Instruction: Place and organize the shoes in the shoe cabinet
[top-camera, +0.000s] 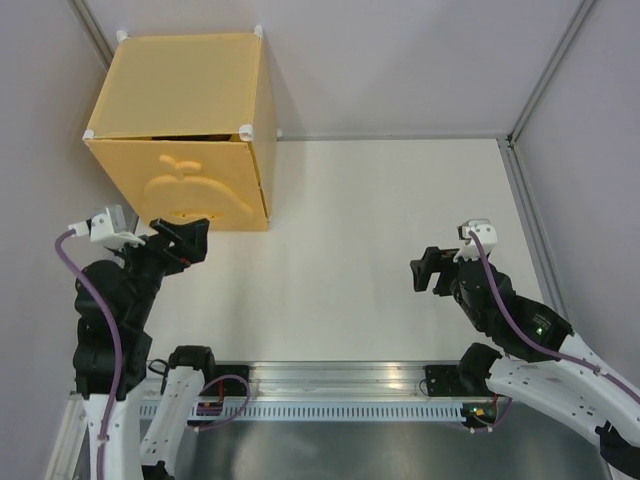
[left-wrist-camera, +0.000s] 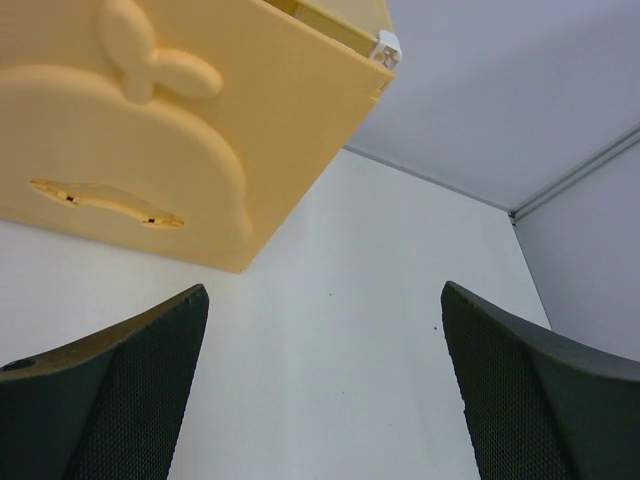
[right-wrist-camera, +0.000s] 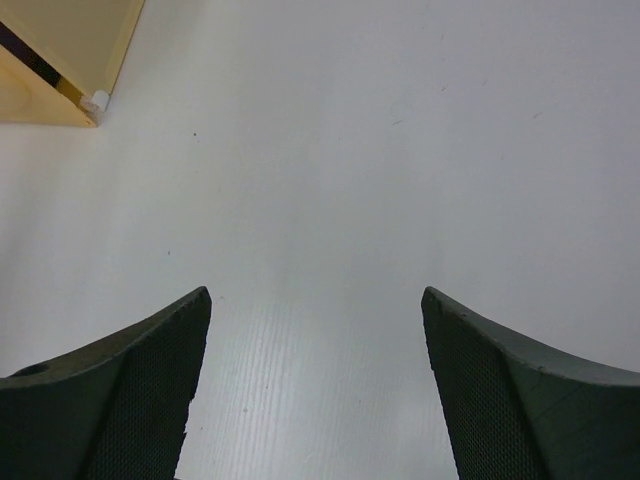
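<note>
- Left gripper (top-camera: 185, 232) hangs spread and empty at 9 o'clock on the table (top-camera: 380, 220), just in front of the cabinet (top-camera: 185, 85).
- Right gripper (top-camera: 425, 272) is also spread and empty, at 3 o'clock.
- At 10 o'clock, the cabinet's door (top-camera: 200, 185) looks slightly ajar.
- No shoes show anywhere; a dark sliver behind the door's top edge cannot be identified.
- Likely all 4 shoes are inside, so little or nothing remains.
</note>
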